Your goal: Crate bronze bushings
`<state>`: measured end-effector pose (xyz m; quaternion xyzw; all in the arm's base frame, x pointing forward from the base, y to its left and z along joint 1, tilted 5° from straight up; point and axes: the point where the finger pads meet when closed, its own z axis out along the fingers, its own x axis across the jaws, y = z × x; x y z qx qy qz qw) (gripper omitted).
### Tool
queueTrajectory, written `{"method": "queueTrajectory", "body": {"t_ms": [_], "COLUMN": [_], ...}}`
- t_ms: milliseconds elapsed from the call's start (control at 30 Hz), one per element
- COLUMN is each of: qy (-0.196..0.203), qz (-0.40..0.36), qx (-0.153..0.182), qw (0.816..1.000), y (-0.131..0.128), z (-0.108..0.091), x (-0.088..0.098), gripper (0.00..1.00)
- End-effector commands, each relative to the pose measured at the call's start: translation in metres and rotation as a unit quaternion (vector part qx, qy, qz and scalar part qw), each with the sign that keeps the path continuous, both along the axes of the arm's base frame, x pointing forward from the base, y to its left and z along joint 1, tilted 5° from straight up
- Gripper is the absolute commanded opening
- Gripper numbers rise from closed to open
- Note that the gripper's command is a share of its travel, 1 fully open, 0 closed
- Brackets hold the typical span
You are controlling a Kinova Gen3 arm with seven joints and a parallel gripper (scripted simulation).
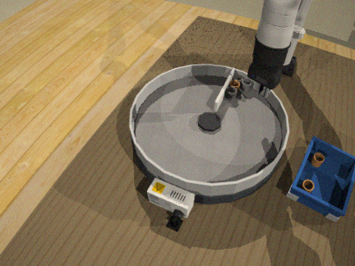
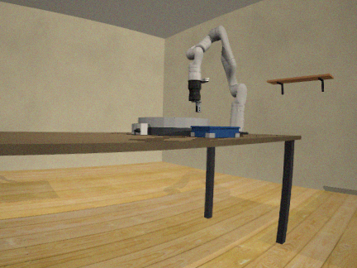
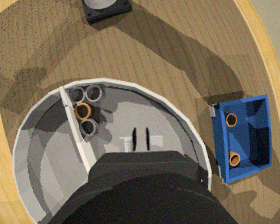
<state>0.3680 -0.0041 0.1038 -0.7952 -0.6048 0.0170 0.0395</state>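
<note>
One arm (image 2: 225,60), elbow high, wrist vertical, claw (image 3: 141,140) narrowly parted and empty above turning table (image 1: 271,98) rim, near bronze bushing (image 1: 235,83) by divider (image 1: 223,90).

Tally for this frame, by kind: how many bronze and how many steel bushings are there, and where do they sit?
bronze bushings on the turning table: 1
bronze bushings in the crate: 2
steel bushings on the turning table: 3
Total: 6 bushings, 3 bronze and 3 steel.
</note>
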Motion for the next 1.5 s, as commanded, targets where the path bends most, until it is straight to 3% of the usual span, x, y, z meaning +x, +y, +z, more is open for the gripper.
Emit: {"method": "queueTrajectory", "body": {"t_ms": [0, 100, 267, 667, 833, 1233, 1467], "qy": [-0.002, -0.002, -0.002, -0.002, -0.002, -0.002, -0.003], "qz": [-0.001, -0.001, 0.008, 0.008, 0.018, 0.018, 0.018], "qx": [0.0, 0.0, 0.0, 0.0, 0.001, 0.001, 0.001], "qw": [1.0, 1.0, 1.0, 1.0, 1.0, 1.0, 1.0], "y": [-0.001, -0.001, -0.042, -0.042, -0.083, -0.083, -0.082], "z": [0.002, 0.002, -0.001, -0.001, -0.004, -0.004, -0.018], "x": [0.001, 0.001, -0.03, -0.03, -0.062, -0.062, -0.062], "gripper": [0.4, 0.4, 0.4, 0.4, 0.4, 0.4, 0.4]}}
